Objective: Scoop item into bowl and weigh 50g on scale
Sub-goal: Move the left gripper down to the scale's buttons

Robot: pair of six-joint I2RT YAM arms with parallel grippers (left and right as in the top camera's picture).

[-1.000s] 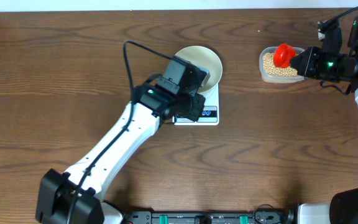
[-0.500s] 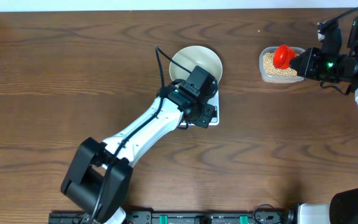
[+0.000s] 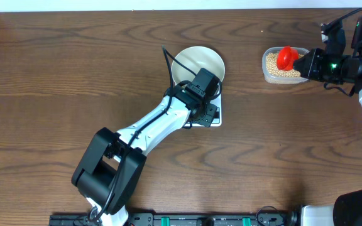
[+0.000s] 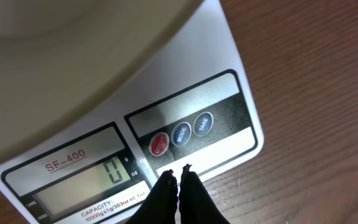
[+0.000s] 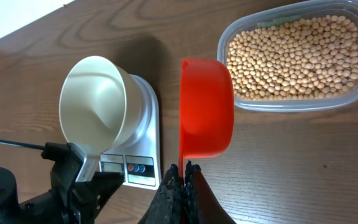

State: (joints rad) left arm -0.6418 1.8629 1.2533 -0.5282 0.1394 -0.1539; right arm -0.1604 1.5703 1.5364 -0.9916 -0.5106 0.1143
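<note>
Left gripper [image 4: 179, 177] jaws pinched together, empty, tips over scale [image 4: 229, 106] display end. Right gripper [image 5: 181, 175] jaws clamping red scoop [image 5: 207, 115], long axis along fingers, beside beans [image 5: 291, 56].

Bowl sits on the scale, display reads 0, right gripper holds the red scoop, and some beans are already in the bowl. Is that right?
No: the bowl is empty. The right wrist view shows its bare inside, while the beans lie in the plastic tub. The rest stands: bowl on the scale, display at 0, red scoop in the right gripper.
</note>
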